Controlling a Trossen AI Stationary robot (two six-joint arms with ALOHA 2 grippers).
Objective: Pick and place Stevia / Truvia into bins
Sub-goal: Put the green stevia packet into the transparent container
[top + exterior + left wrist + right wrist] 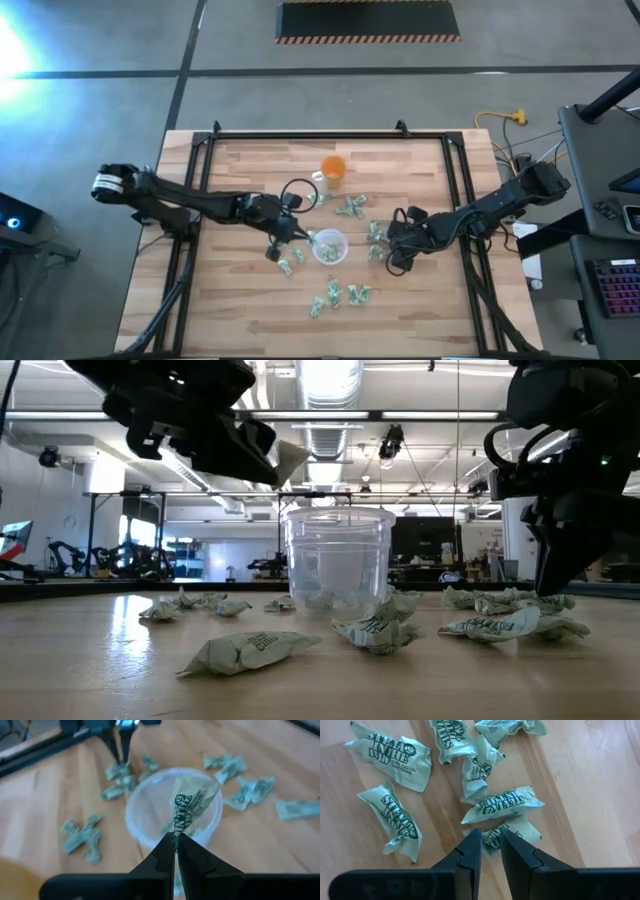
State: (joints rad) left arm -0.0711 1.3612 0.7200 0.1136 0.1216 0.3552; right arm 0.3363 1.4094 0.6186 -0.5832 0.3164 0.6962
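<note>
The bin, a clear round cup [330, 247] [338, 555], stands mid-table with some sachets in its bottom. My left gripper [298, 236] [176, 837] is just left of the cup and above its rim, shut on one pale green Stevia sachet [192, 795] [292, 460]. Right of the cup, my right gripper [393, 250] [491, 840] points steeply down over a cluster of sachets [502, 805]. Its fingers stand a narrow gap apart, over the end of one sachet [520, 831] lying flat on the wood. My left gripper pinches one end of the sachet [175, 829] between its two fingertips. The fingers slant down from the table's left. The sachet is lifted clear and sticks out ahead of the fingers over the cup's mouth [150, 785]. Whether my right gripper touches the sachet under it, I cannot tell.
An orange cup [333, 170] stands behind the clear cup toward the far edge. Loose sachets lie around the cup: a group at the near side [335, 296], some to its left [290, 265], others far right of it [350, 207]. Black frame rails [200, 190] border the tabletop.
</note>
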